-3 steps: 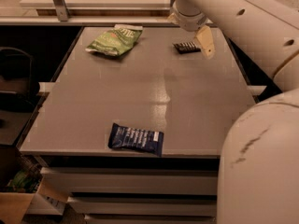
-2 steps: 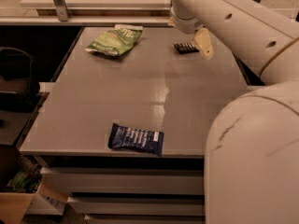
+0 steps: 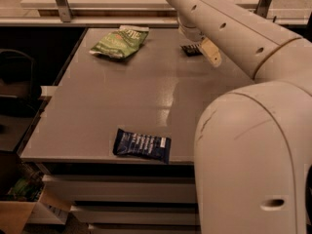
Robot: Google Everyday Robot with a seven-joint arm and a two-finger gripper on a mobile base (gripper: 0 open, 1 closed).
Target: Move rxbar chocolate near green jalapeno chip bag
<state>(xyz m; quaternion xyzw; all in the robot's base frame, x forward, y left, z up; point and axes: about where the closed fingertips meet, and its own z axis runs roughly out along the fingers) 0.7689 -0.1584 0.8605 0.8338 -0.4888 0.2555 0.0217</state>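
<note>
Camera view. My gripper hung over the far right of the table, at the end of my arm, which stretched from the near right. It stood right at the rxbar chocolate, of which only a dark strip with pale rows showed just left of the gripper; whether the two touched, I could not tell, but the gripper was open. The green jalapeno chip bag lay at the far left of the table, apart from the bar, with bare tabletop between them. A dark blue wrapper lay at the near edge, well apart from both.

Handling, as I judged it: the bar was a small, flat, light packet, fairly stiff along its length but thin, so it offered little height above the smooth tabletop to catch. Its film I took to be slick, and a shallow pinch could let it skate away or slip out. I judged the best hold to be across the short width near the middle, taken from straight above, so that it would hang level on the way left. It was not fragile, though a hard squeeze could dent the bar inside
</note>
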